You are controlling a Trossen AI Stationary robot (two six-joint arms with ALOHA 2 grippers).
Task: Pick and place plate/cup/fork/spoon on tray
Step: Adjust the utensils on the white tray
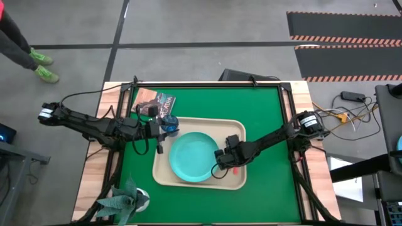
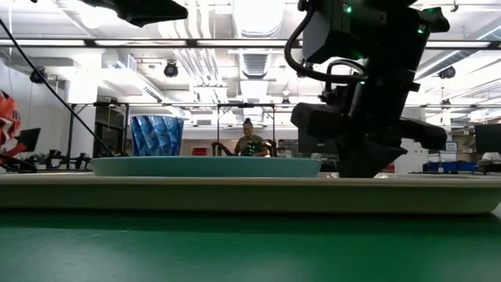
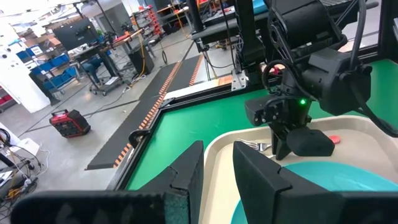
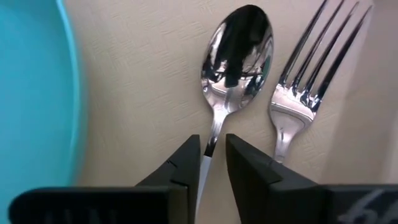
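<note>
With the spoon [image 4: 233,59] laid beside the fork [image 4: 305,81] on the tray [image 1: 239,129], right of the plate [image 1: 191,157], the right gripper [image 4: 211,152], fingers narrowly parted around its neck, should probably close and grip it.

Teal plate [image 1: 190,157], beige tray [image 1: 237,127], blue ribbed cup [image 2: 156,135].

A wooden table [image 1: 94,169] is covered by a green mat [image 1: 270,144]. On the mat are set 1 beige tray [image 1: 237,125], 1 printed packet [image 1: 157,102] and 1 green potted plant [image 1: 122,202].
</note>
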